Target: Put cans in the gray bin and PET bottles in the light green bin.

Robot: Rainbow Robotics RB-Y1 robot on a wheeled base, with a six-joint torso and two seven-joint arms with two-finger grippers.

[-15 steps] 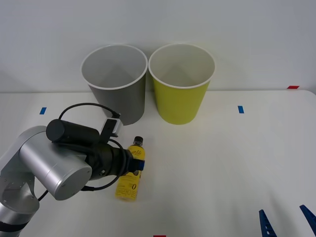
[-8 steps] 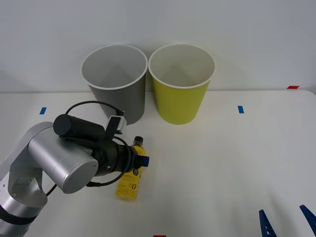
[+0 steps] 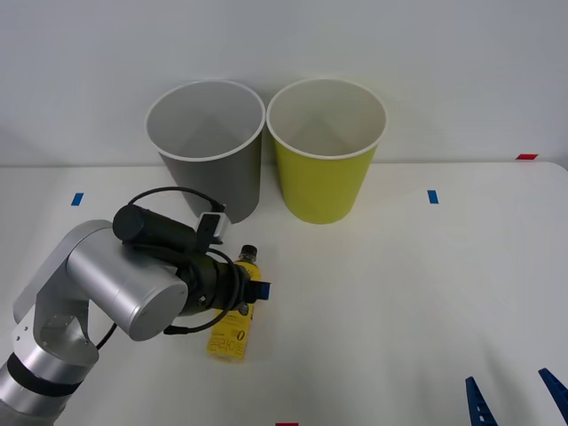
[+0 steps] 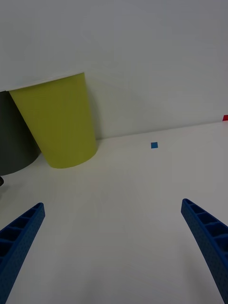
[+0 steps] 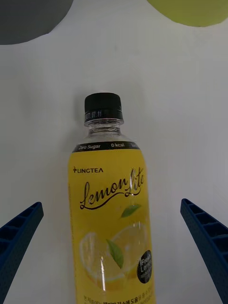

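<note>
Hovering with blue fingers spread wide, left gripper (image 5: pixel 111 256) over the lemon tea PET bottle (image 3: pixel 235 312) lying on the table (image 3: pixel 399 284) before the gray bin (image 3: pixel 209 146), still needing to descend, clamp, then carry to the light green bin (image 3: pixel 326 151); right gripper (image 4: pixel 114 251) parked open nearby.

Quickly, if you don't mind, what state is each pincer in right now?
Left pincer: open, straddling the lying PET bottle, not gripping it.
Right pincer: open, holding nothing, low over the table.
</note>
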